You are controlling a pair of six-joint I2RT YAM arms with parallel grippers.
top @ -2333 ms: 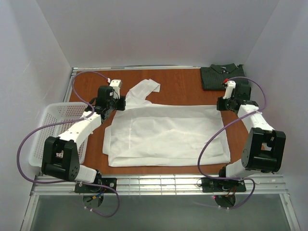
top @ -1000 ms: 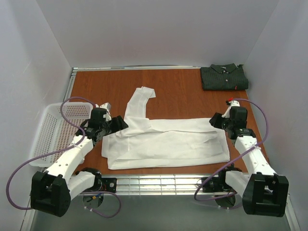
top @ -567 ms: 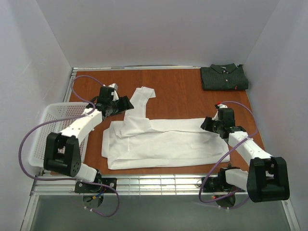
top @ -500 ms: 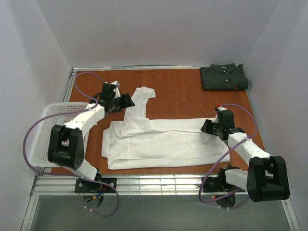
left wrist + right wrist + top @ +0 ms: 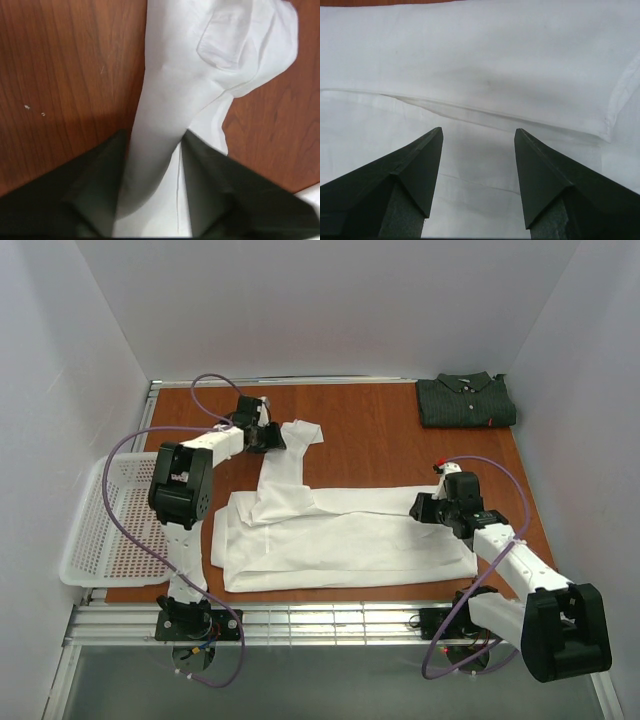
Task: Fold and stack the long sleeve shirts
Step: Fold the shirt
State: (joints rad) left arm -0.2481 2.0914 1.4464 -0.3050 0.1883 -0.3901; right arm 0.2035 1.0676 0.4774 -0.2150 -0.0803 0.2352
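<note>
Left gripper (image 5: pixel 154 136) sat at the far end of the white shirt (image 5: pixel 340 535) sleeve (image 5: pixel 175 85), jaws about half apart with cloth filling the gap; whether it was truly gripped could not be told. Right gripper (image 5: pixel 477 131) stood open and empty over that shirt's right end. Dark shirt (image 5: pixel 466 400) lay folded well beyond that end. A second earlier, the left gripper had been at the white shirt's left edge.
</note>
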